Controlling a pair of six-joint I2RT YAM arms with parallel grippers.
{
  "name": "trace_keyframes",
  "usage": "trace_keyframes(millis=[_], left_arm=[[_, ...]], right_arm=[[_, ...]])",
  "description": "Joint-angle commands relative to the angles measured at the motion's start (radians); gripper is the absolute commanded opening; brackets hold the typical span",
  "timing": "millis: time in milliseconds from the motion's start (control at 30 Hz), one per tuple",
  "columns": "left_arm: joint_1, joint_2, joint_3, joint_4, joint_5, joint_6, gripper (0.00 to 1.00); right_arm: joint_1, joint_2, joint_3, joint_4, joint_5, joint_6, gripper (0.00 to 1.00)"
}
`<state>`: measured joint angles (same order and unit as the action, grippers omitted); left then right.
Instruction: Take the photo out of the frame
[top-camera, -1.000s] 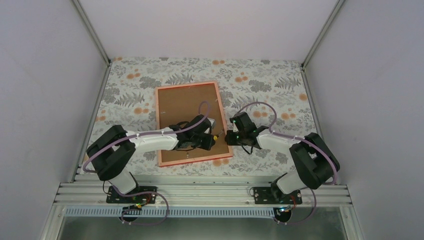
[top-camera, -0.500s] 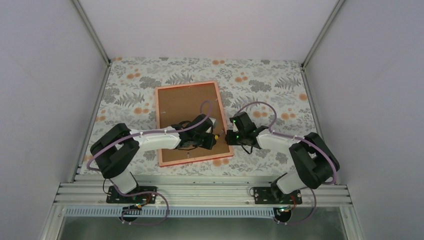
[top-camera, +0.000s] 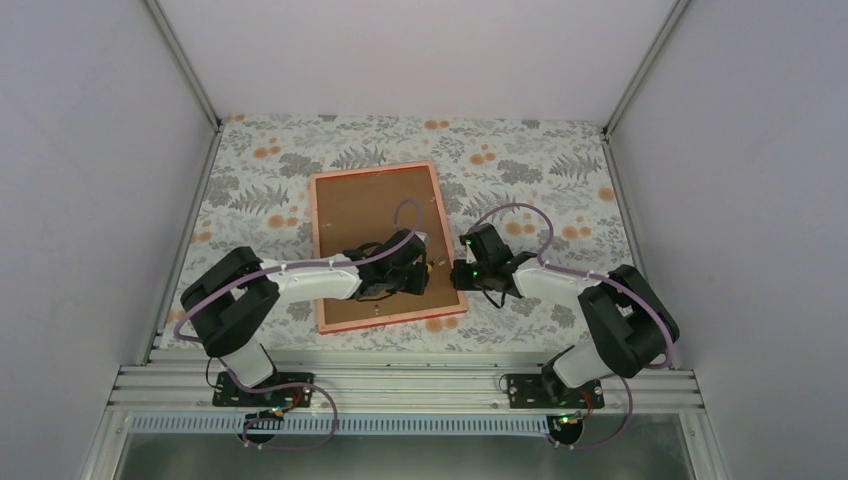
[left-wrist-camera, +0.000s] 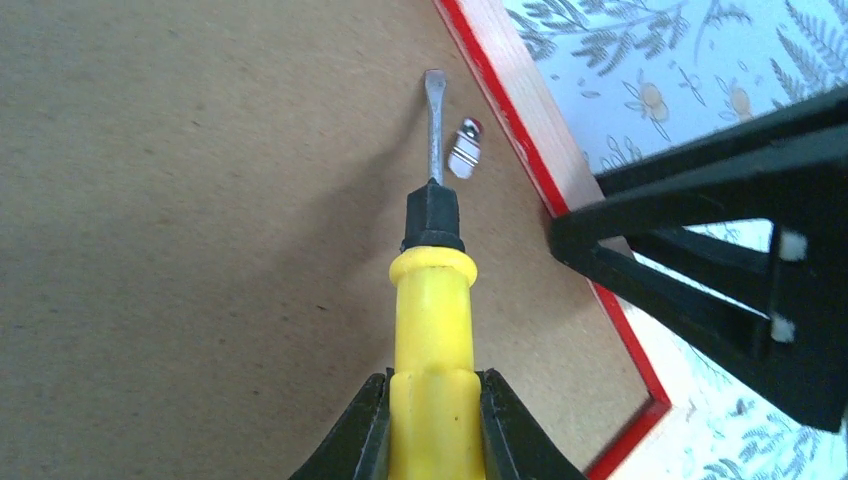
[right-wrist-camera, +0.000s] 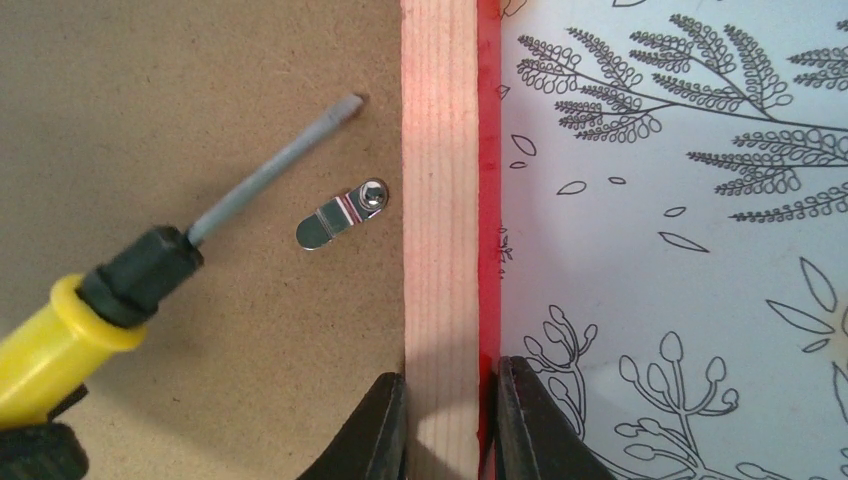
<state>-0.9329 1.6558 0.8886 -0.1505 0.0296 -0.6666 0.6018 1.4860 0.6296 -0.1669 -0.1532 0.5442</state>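
Left arm (top-camera: 300, 278): stretched forward and inward, forearm low.
Left gripper (left-wrist-camera: 434, 405): fingers clamped on the yellow handle of a screwdriver (left-wrist-camera: 432, 320).
Right arm (top-camera: 565, 283): elbow raised, forearm angled inward.
Right gripper (right-wrist-camera: 448, 405): fingers pinching the frame (right-wrist-camera: 440, 200) rail.
The two grippers are near each other but apart.

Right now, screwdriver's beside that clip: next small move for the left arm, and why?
Probably draw the screwdriver back from the clip, as it is already turned clear of the frame rail. The left gripper holds the screwdriver, tip just beside the clip; the right gripper pinches the frame, steadying it.
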Motion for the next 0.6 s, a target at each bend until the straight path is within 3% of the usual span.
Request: trace_keyframes(millis=[0, 300, 567], left_arm=[[0.005, -0.017, -0.003, 0.008, -0.069, -0.048, 0.02], [0.002, -0.057, -0.029, 0.021, -0.030, -0.041, 0.02], [0.009, -0.138, -0.045, -0.015, -0.077, -0.029, 0.02]], right_arm=[[0.009, 0.011, 0.001, -0.008, -0.002, 0.002, 0.15], [0.010, 0.006, -0.001, -0.008, -0.002, 0.005, 0.15], [0.010, -0.019, -0.009, -0.045, -0.006, 0.000, 0.15]])
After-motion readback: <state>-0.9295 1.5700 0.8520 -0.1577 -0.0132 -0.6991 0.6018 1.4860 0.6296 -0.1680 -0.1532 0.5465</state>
